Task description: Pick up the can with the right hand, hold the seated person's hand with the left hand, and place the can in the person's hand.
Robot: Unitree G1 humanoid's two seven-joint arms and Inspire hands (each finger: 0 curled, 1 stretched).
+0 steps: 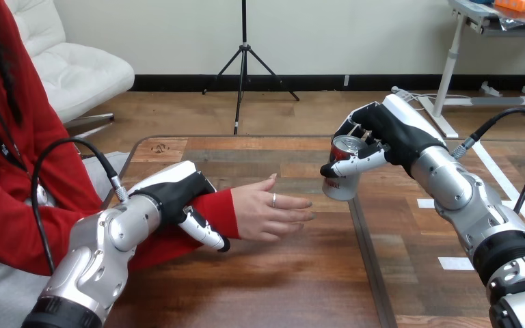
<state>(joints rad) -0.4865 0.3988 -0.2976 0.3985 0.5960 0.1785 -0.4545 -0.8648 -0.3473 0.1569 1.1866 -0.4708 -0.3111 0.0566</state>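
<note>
My right hand (389, 133) is shut on a red and silver can (344, 172), which it holds tilted above the table at centre right. The person's hand (273, 208) lies low over the table in the middle, its fingers stretched toward the can. A small gap separates the fingertips from the can. My left hand (174, 195) sits on the person's wrist at the red sleeve (219, 208), its thumb and fingers curled round it.
The wooden table (294, 287) has a seam (369, 253) running from front to back just right of centre. White tape marks (454, 263) lie on the table's right part under my right arm.
</note>
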